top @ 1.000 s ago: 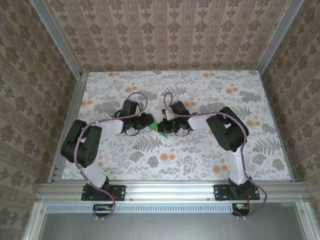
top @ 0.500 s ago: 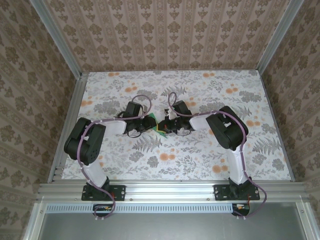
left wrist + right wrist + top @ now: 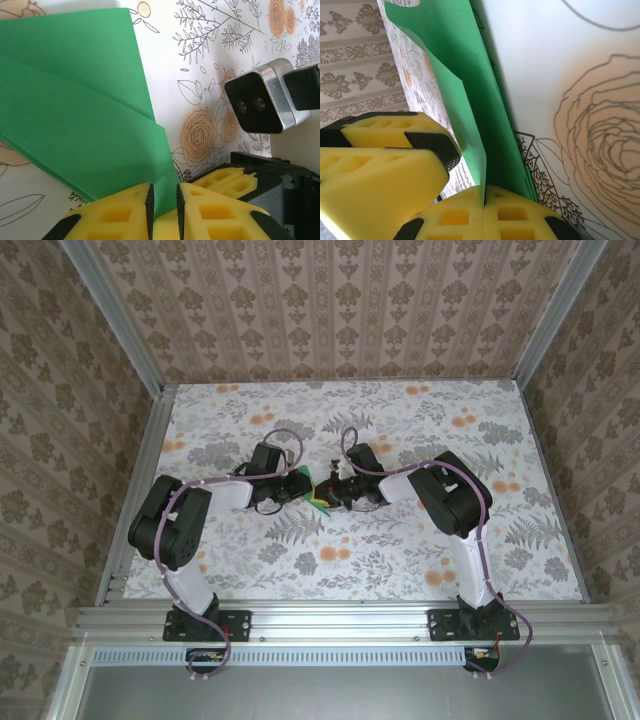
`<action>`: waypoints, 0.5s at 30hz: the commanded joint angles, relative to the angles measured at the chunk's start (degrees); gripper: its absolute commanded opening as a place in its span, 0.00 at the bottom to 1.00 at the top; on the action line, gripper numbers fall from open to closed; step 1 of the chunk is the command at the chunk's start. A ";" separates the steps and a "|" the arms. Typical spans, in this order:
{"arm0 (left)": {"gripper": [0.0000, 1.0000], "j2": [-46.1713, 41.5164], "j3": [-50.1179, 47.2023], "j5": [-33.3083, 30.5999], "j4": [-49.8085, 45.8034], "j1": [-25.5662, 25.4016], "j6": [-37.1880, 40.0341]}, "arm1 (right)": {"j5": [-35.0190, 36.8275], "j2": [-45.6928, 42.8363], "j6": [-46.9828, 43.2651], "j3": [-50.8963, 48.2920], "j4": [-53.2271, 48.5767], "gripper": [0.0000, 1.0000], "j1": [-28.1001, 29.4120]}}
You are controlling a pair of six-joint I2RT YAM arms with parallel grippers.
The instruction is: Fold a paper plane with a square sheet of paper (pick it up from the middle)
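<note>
The green sheet of paper (image 3: 75, 100) is folded into layers with a slanted crease and lies on the floral tabletop at mid-table (image 3: 319, 502). Both grippers meet over it. My left gripper (image 3: 164, 192) has its yellow fingers a narrow gap apart, and a corner of the paper reaches into that gap. My right gripper (image 3: 484, 192) is shut, pinching a raised flap of the paper (image 3: 470, 100) between its pads. From above the left gripper (image 3: 304, 486) and the right gripper (image 3: 326, 492) almost touch. The left gripper's fingers (image 3: 385, 165) stand close at the left of the right wrist view.
The right arm's wrist camera (image 3: 260, 102) hangs just right of the paper. Aluminium rails (image 3: 140, 480) and patterned walls bound the floral table (image 3: 400, 560). Open tabletop lies in front of and behind the grippers.
The left arm has barely moved, but its jaws have narrowed. Less of the green paper shows from above. The right gripper stays shut on the paper.
</note>
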 commanded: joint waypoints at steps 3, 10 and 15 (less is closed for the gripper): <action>0.20 -0.25 -0.73 -1.71 -0.11 0.07 1.26 | -0.59 2.02 1.46 -0.73 -0.06 0.00 -0.27; 0.16 -0.51 -1.94 -5.24 -0.35 0.47 0.28 | 0.03 2.02 0.43 -1.00 -1.42 0.00 -0.40; 0.15 0.40 -2.46 -6.21 0.01 0.77 -0.63 | 0.12 2.02 -0.10 -1.00 -1.99 0.00 -0.40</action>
